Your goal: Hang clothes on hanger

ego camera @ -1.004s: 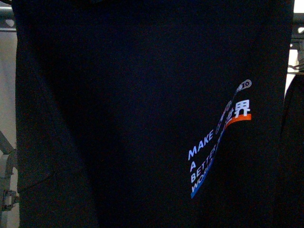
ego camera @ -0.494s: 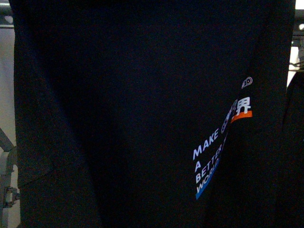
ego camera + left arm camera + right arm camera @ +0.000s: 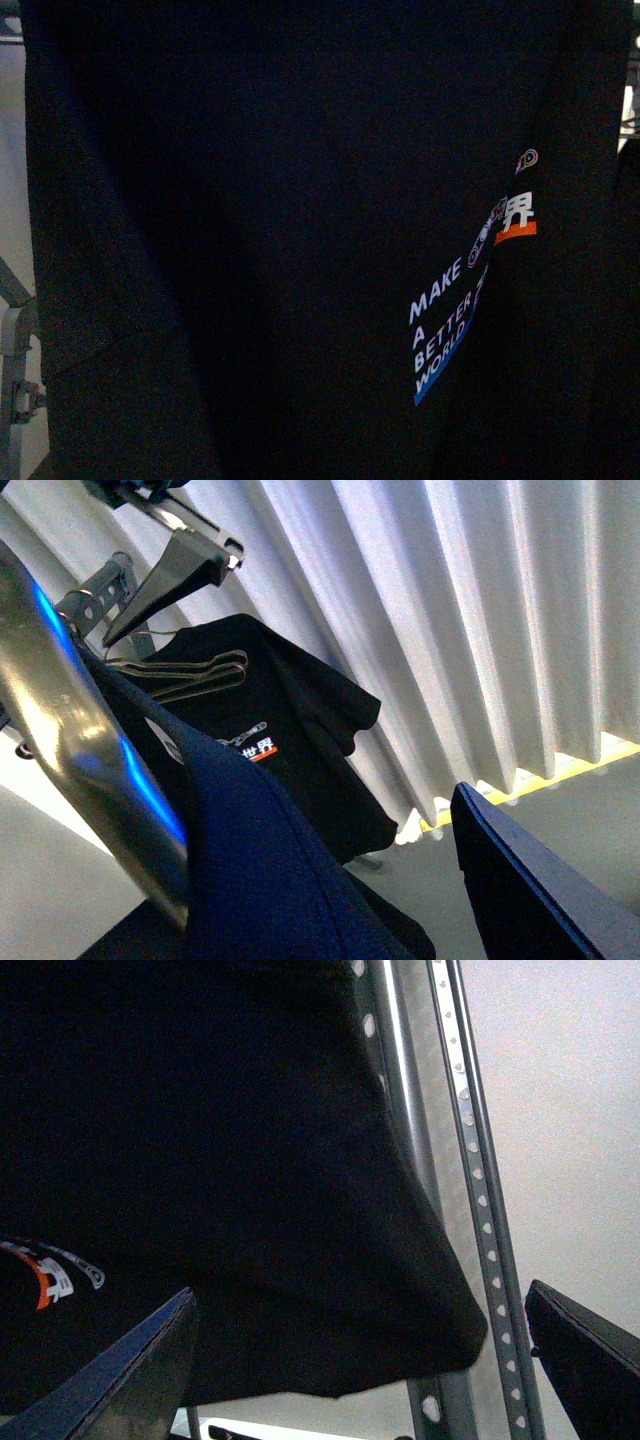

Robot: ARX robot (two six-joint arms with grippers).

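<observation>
The clothes [image 3: 300,220], a black T-shirt, hang close in front and fill the front view, with the white "MAKE A BETTER WORLD" print [image 3: 445,325] at lower right. In the right wrist view the same black cloth [image 3: 200,1140] drapes beside the hanger's grey rail [image 3: 478,1190] with its row of heart-shaped holes. My right gripper [image 3: 360,1350] is open, its fingers [image 3: 590,1360] wide on either side of the cloth's lower edge without holding it. My left gripper [image 3: 370,815] is open beside dark cloth [image 3: 240,870] lying over a shiny rail [image 3: 60,710]; one finger is hidden.
Another black printed shirt [image 3: 290,740] hangs from wire hangers [image 3: 190,672] farther along in the left wrist view, before a white pleated curtain [image 3: 460,610]. A yellow floor line [image 3: 560,770] runs below it. Grey rack parts [image 3: 15,340] show at the front view's left edge.
In the front view the shirt's print has slid a little to the right and folded narrower, and the cloth covers more of the right edge.
</observation>
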